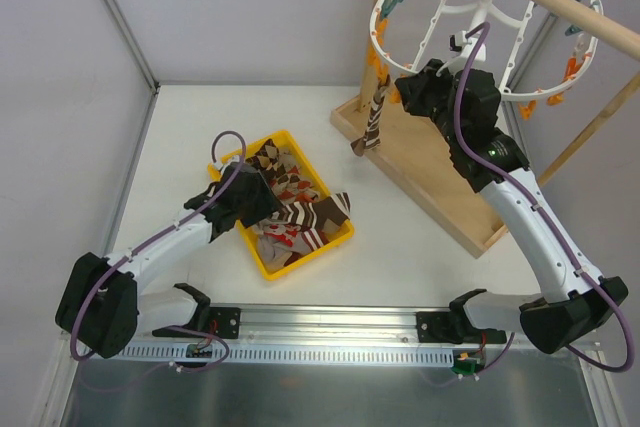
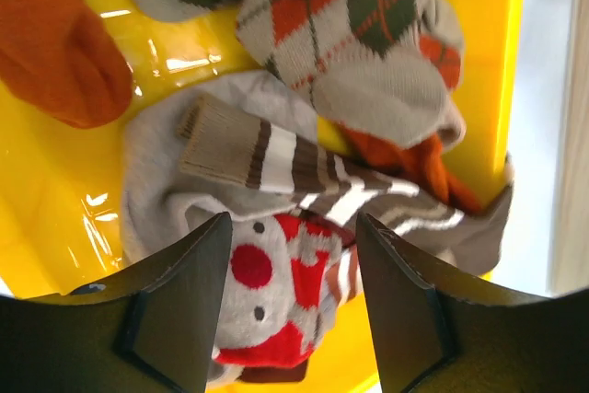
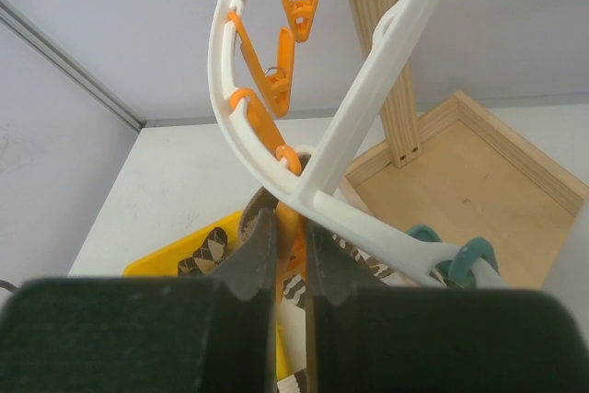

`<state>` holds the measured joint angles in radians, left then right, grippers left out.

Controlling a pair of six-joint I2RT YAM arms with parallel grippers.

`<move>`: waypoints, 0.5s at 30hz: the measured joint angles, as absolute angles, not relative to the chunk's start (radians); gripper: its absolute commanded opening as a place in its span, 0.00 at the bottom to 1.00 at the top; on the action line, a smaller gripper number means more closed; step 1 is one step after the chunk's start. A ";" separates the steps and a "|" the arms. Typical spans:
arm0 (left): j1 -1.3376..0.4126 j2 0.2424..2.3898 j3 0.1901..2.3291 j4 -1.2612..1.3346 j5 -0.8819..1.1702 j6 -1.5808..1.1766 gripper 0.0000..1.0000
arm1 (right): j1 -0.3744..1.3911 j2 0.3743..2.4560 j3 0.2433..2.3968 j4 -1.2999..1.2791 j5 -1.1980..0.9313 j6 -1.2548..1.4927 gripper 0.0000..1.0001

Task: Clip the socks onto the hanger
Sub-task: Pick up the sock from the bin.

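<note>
Evidently two jobs run side by side. In the top external view, the left gripper (image 1: 266,209) reaches into the yellow tray (image 1: 262,261) at lower centre, where the loose socks (image 1: 300,212) lie heaped. The right gripper (image 1: 402,95) is lifted to the lower left rim of the hanger (image 1: 384,9) in the upper right. That hanger hangs from a wooden pole (image 1: 560,2), so its pegs dangle free above the wooden base (image 1: 440,182). One hanging sock (image 1: 374,119) drops from the rim just left of the right gripper and appears to be pegged. In the left wrist view, the left gripper (image 2: 293,225) is partly open with nothing between its fingers. It is poised over a striped sock (image 2: 276,158) at mid frame, which lies across a red-and-white sock (image 2: 267,292); the partial opening looks meant to straddle the cuff for a pick. In the right wrist view, the right gripper (image 3: 291,241) is clenched on an orange clothespin (image 3: 293,260) at lower centre, directly beneath the white ring. It is probably squeezing the peg to open its mouth, or steadying it. A teal clothespin (image 3: 444,250) sits at lower right. Patterned fabric shows just behind the fingers, but whether the peg bites it cannot be told.
</note>
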<state>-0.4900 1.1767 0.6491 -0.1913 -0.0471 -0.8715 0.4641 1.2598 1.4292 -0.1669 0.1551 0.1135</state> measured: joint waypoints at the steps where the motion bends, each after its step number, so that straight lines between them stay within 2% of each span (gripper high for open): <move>1: -0.490 1.177 0.649 -0.198 -0.067 -0.910 0.56 | 0.464 1.260 1.429 -0.168 0.155 0.113 0.01; 4: -0.490 1.182 0.661 -0.208 -0.107 -1.007 0.54 | 0.461 1.260 1.429 -0.169 0.152 0.113 0.01; 6: -0.490 1.205 0.679 -0.208 -0.126 -1.078 0.45 | 0.461 1.260 1.429 -0.169 0.150 0.113 0.01; 8: -0.490 1.234 0.693 -0.208 -0.139 -1.144 0.41 | 0.461 1.260 1.429 -0.169 0.149 0.113 0.01; 15: -0.490 1.250 0.694 -0.289 -0.170 -1.357 0.42 | 0.456 1.260 1.429 -0.171 0.144 0.108 0.01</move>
